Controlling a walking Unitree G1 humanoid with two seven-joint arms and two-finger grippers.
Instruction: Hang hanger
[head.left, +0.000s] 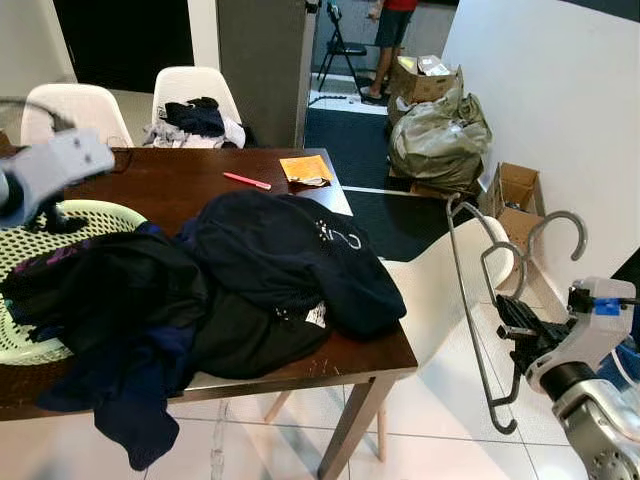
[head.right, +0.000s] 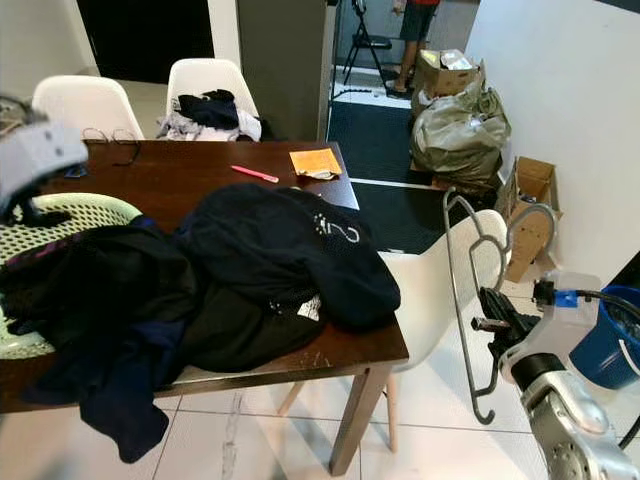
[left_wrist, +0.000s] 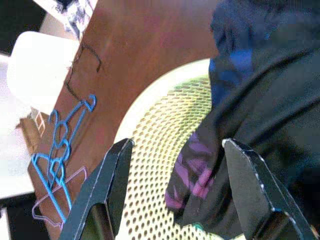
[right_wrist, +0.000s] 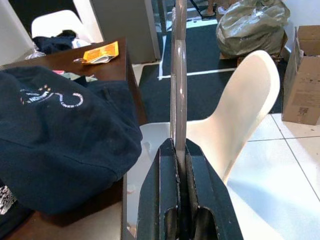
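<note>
The right claw (head.left: 522, 335), at the lower right, squeezes the grey hanger (head.left: 470, 310), which stands tall with its hook up. The left claw (left_wrist: 175, 185) hangs open over the laundry basket (head.left: 70, 215).

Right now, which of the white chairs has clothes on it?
The far white chair at the table's back edge, second from the left: dark and light clothes are piled on its seat. The others are bare.
</note>
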